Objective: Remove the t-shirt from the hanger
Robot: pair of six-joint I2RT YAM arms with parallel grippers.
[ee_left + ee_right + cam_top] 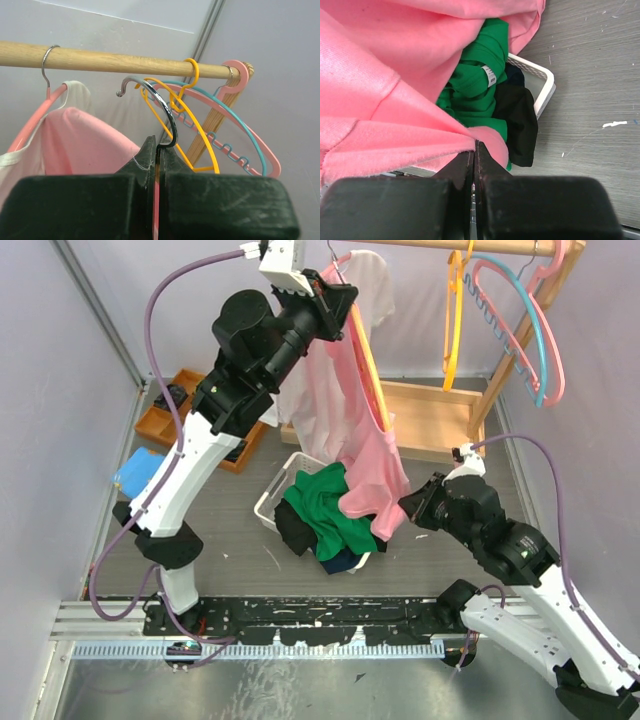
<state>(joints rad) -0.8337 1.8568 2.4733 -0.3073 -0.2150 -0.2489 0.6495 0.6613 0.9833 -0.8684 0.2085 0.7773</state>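
Top view: the left gripper (343, 298) is clamped on the hanger (372, 375) up high. The pink shirt (372, 455) drapes down to the right gripper (405, 506), which pinches its hem beside the basket (268, 502).
Left wrist: the jaws are closed just below the hook (169, 115) near the rod (100, 60).
Right wrist: the jaws are tight on pink cloth.

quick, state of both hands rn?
Left hand: closed on the hanger, just below its hook.
Right hand: closed on the pink t-shirt, at its edge.
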